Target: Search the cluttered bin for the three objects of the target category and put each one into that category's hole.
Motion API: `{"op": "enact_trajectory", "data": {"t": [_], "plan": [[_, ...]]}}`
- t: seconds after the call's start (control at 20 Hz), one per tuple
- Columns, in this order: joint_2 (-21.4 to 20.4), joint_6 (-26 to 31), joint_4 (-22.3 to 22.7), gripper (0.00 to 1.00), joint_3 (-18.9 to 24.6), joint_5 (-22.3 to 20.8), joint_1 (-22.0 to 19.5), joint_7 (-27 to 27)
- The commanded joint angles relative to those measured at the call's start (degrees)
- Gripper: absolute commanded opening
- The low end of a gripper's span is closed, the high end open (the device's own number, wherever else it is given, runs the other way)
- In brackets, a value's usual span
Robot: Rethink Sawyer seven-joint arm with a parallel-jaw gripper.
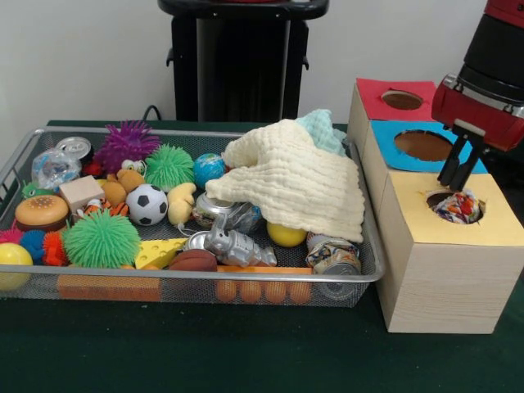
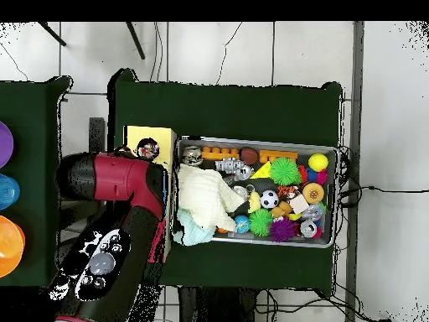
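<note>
Directly below the gripper [image 1: 458, 181], fingers parted, printed bundle [image 1: 457, 206] in yellow-topped box's hole [image 1: 433, 199]

Claw [image 1: 459, 173] above yellow-topped box's hole [image 1: 455, 205], (printed bundle [image 1: 457, 208] inside); fingers apart, empty.

Printed bundle [image 1: 457, 206] in the hole [image 1: 434, 199], gripper [image 1: 455, 182] just above, bin [image 1: 370, 274] beside the box [image 1: 446, 282].

We see a table covered with dark green cloth [image 1: 205, 352], and behind the table stands a plain white wall [image 1: 74, 57]. Around the table, from above, we see a pale tiled floor [image 2: 390, 151] with black cables [image 2: 369, 191] lying beside the table.
</note>
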Motion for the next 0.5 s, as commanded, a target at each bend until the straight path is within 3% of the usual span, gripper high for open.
{"op": "enact_trajectory", "data": {"t": [0.05, 0.5], "plan": [[2.8, -0.8, 3.8, 0.0, 7.7, 3.3, -0.1, 14.1], [6.0, -6.1, 2.4, 0.0, 8.3, 3.8, -1.1, 12.3]]}}
